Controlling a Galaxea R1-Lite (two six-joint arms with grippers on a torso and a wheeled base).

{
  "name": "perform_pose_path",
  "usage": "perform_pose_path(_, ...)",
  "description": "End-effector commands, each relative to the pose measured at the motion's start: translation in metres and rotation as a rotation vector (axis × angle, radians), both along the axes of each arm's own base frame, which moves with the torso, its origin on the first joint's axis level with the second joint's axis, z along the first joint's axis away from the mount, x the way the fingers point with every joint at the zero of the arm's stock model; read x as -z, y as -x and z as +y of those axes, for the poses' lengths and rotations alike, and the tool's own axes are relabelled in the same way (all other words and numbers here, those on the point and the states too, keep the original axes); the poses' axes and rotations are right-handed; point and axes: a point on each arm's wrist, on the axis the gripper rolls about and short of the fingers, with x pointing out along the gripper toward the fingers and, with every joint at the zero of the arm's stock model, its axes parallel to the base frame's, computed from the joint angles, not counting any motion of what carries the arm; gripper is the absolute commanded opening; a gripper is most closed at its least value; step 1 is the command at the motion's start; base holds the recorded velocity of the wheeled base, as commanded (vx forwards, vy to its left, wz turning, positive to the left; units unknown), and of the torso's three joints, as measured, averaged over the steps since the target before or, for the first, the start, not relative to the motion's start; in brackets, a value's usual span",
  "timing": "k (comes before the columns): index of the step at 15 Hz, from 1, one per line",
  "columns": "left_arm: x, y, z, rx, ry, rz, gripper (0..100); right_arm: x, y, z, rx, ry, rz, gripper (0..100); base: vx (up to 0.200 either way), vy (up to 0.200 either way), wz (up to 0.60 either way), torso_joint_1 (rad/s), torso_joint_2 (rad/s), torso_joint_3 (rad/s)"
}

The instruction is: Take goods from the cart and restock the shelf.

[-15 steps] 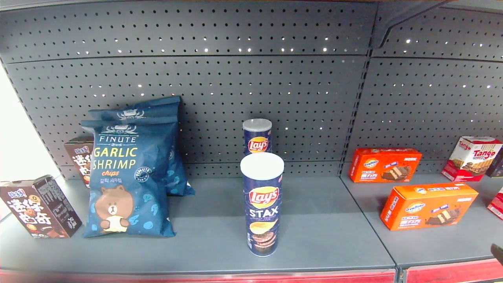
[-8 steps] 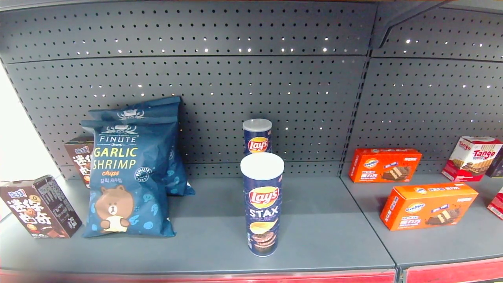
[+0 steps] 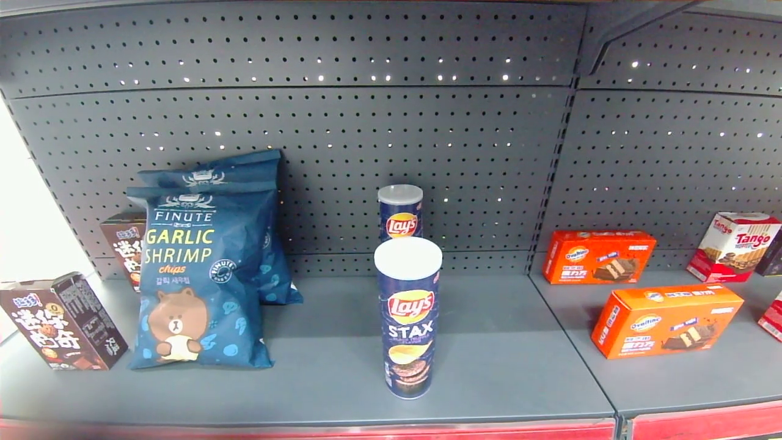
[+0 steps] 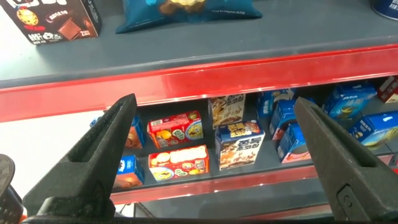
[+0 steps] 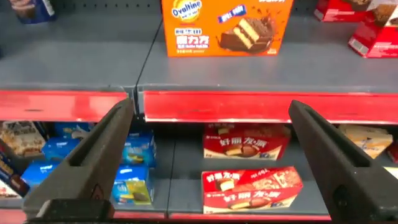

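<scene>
Two tall blue chip cans stand mid-shelf, one (image 3: 408, 318) in front and one (image 3: 400, 214) behind it. Blue chip bags (image 3: 201, 275) lean to their left, and orange boxes (image 3: 666, 318) lie to the right. My left gripper (image 4: 217, 155) is open with nothing between its fingers. It sits in front of and below the shelf's red edge (image 4: 249, 71), under the blue bag (image 4: 186, 7). My right gripper (image 5: 211, 162) is also open and holds nothing. It hangs in front of the red edge (image 5: 267, 106), just below an orange box (image 5: 227, 28).
Dark snack boxes (image 3: 58, 321) stand at the shelf's far left and a red-and-white box (image 3: 733, 244) at the far right. The grey shelf board (image 3: 501, 354) is bare between the cans and the orange boxes. The lower shelf holds several small boxes (image 4: 239, 140) and red boxes (image 5: 252, 186).
A dark tip at the head view's lower right edge one second ago has dropped out of sight. The goods on the shelf have not moved.
</scene>
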Motion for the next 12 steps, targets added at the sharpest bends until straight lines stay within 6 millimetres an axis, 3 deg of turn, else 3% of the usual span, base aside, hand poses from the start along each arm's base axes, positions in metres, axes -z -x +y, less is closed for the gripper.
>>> perform_pose_path(1, 0.0001, 0.0001, 0.0001, -0.002, 0.001, -0.001, 100, 0.0019, 0.0045, 0.0003, 0.029, -0.008, -0.060, 100, 0.000, 0.000, 0.00, 0.000, 0.00, 0.000)
perform_pose_path(4, 0.0013, 0.0029, 0.0005, -0.010, -0.002, -0.032, 100, 0.0020, 0.0047, 0.0003, 0.032, -0.006, -0.063, 100, 0.000, 0.000, 0.00, 0.000, 0.00, 0.000)
perform_pose_path(9, 0.0018, 0.0034, 0.0056, -0.229, -0.069, -0.039, 100, 0.0018, 0.0047, 0.0002, 0.029, -0.003, -0.060, 100, 0.000, 0.000, 0.00, 0.000, 0.00, 0.000)
perform_pose_path(12, 0.0018, 0.0019, 0.0021, -0.077, -0.048, -0.057, 100, 0.0018, 0.0037, 0.0000, 0.019, -0.003, -0.043, 100, 0.000, 0.000, 0.00, 0.000, 0.00, 0.000)
